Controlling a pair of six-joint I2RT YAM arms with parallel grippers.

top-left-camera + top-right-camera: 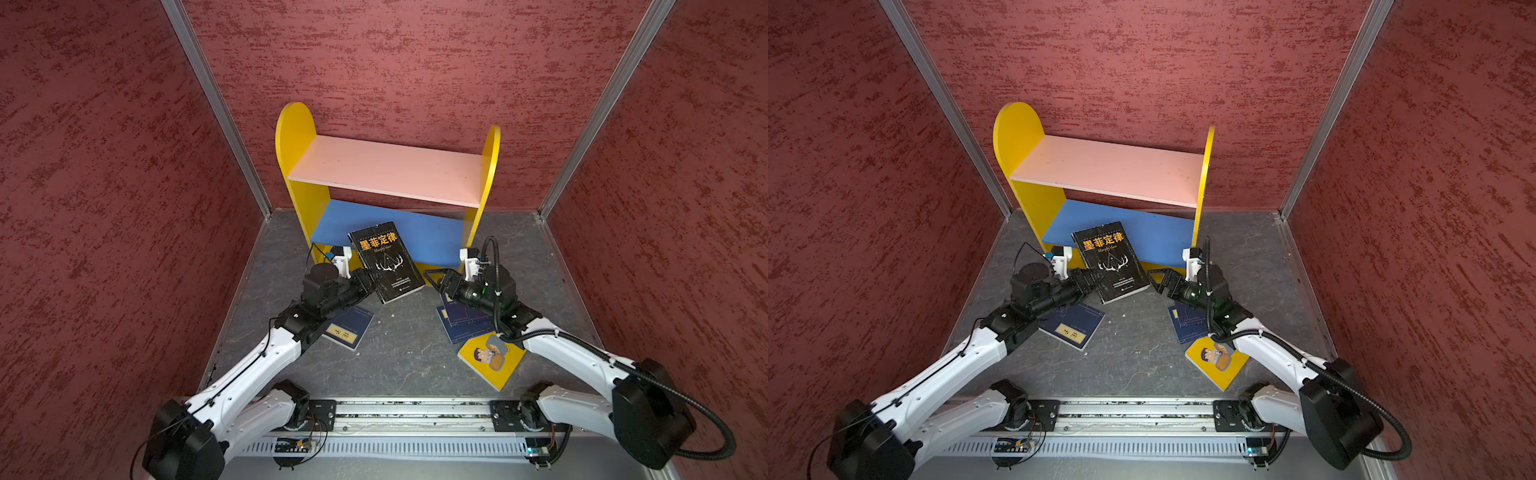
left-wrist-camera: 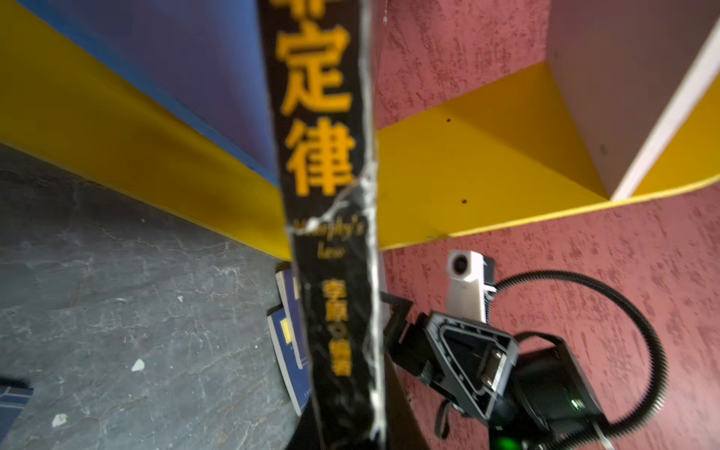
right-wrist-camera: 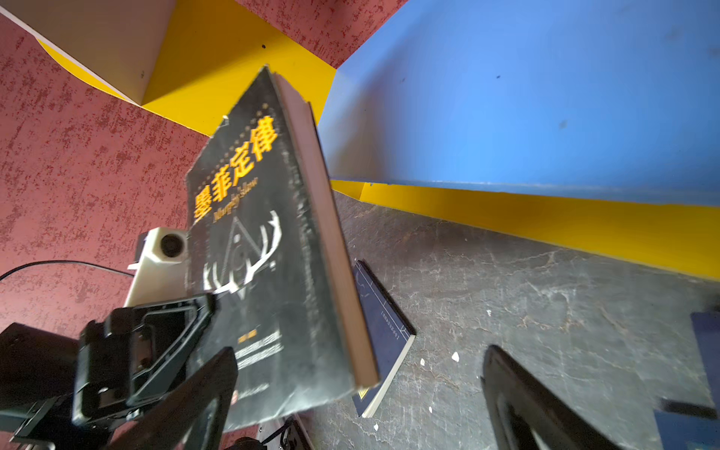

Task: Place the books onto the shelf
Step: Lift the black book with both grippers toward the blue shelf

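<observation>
left gripper [image 1: 369,281] clamped narrow on black book [image 1: 384,257], low on its spine; book tilted, blue board [image 1: 419,239] of shelf [image 1: 296,137] just beyond the jaws; right gripper [image 1: 432,279] spread wide, empty, just beside the page edge; thick, stiff paperback; low grip probably pivots, bite depth blurred; mid-spine safer

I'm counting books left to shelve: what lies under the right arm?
Two overlapping navy books and a yellow book show under the right arm. The arm covers parts of all three, so anything further beneath cannot be seen.

Lab test booth: red panel walls [image 1: 104,208], arm rail [image 1: 415,409].
</observation>
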